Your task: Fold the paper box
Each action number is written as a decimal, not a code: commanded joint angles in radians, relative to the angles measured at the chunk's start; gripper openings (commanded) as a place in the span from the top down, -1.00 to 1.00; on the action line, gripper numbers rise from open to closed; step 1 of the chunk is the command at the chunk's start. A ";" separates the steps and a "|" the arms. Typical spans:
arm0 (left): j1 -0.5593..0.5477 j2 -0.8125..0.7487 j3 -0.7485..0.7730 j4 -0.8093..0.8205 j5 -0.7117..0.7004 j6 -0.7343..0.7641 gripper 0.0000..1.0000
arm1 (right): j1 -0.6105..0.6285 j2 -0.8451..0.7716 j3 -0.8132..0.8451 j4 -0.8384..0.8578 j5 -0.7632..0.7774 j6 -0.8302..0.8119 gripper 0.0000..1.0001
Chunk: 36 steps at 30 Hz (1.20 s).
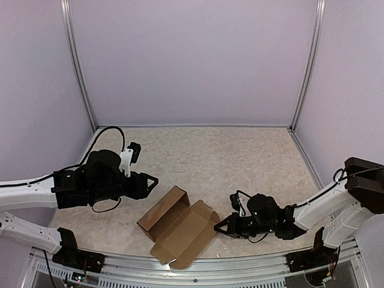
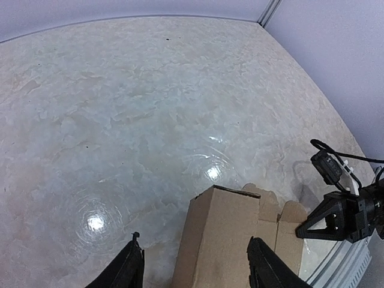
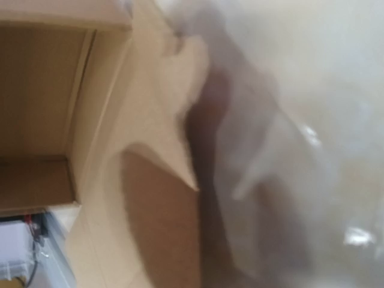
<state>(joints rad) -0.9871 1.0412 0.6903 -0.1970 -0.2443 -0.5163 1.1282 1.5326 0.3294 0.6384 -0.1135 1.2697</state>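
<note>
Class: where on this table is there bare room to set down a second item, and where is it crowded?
Bare: the far half of the table, between the back wall and the paper box. Crowded: the near strip, where the left end effector and right end effector flank the box.

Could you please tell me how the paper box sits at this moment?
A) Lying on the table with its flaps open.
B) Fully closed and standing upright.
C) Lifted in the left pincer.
A: the paper box lies on the table, its hollow inside and spread flaps showing, between the open left pincer and the right pincer.
</note>
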 commanded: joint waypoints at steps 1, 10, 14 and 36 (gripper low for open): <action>-0.001 0.000 0.036 -0.041 -0.024 -0.002 -0.14 | -0.012 -0.078 0.050 -0.079 0.039 -0.096 1.00; -0.002 -0.050 0.040 -0.090 -0.064 0.001 -0.14 | -0.035 -0.261 0.127 -0.299 0.025 -0.244 1.00; -0.001 -0.084 0.050 -0.114 -0.081 0.009 -0.14 | -0.039 -0.350 0.215 -0.480 0.015 -0.358 1.00; -0.008 -0.172 0.087 -0.105 -0.039 0.073 -0.14 | -0.039 -0.189 1.205 -1.811 0.104 -1.101 1.00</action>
<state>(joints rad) -0.9874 0.8879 0.7601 -0.3042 -0.2970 -0.4614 1.0962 1.2625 1.4174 -0.8593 -0.0601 0.3199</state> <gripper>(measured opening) 0.573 0.004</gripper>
